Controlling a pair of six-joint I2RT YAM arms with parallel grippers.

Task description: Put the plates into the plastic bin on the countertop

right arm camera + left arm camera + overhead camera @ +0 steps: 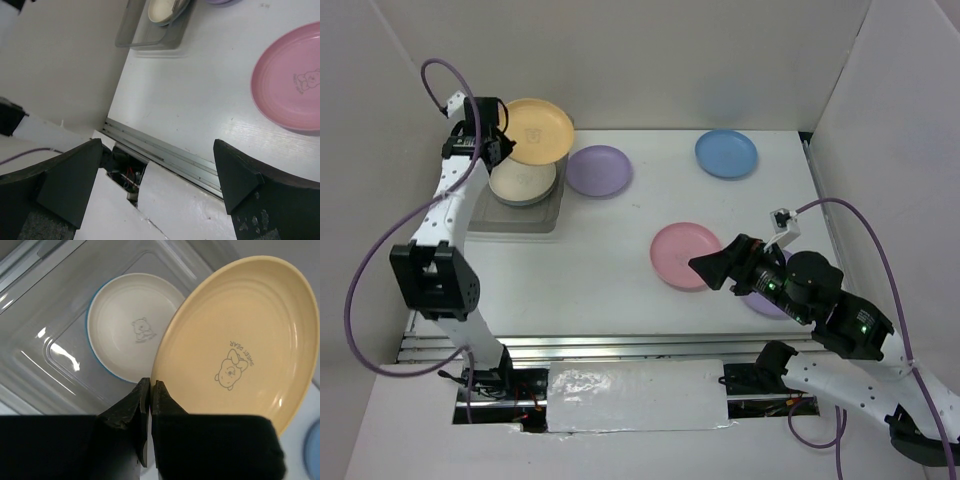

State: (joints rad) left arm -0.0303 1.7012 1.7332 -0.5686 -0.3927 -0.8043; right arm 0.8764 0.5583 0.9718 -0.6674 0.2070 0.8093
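At the upper left of the top view, our left gripper [498, 142] pinches the yellow-orange plate [540, 130] by its rim, tilted partly above the plastic bin [517, 224]. Next we must lower and release it. Our right gripper [156, 150] is wide open, empty.

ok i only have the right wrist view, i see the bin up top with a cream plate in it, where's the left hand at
observer: The left hand is over the plastic bin, shut on the rim of the yellow-orange plate.
operator: is that plate in the bin
observer: Not yet. It is held in the air above the cream plate, which lies flat in the bin.
operator: which plates are outside the bin besides the pink plate
observer: A lilac plate lies just right of the bin, a blue plate is at the far right, and another lilac one is mostly hidden under the right arm.
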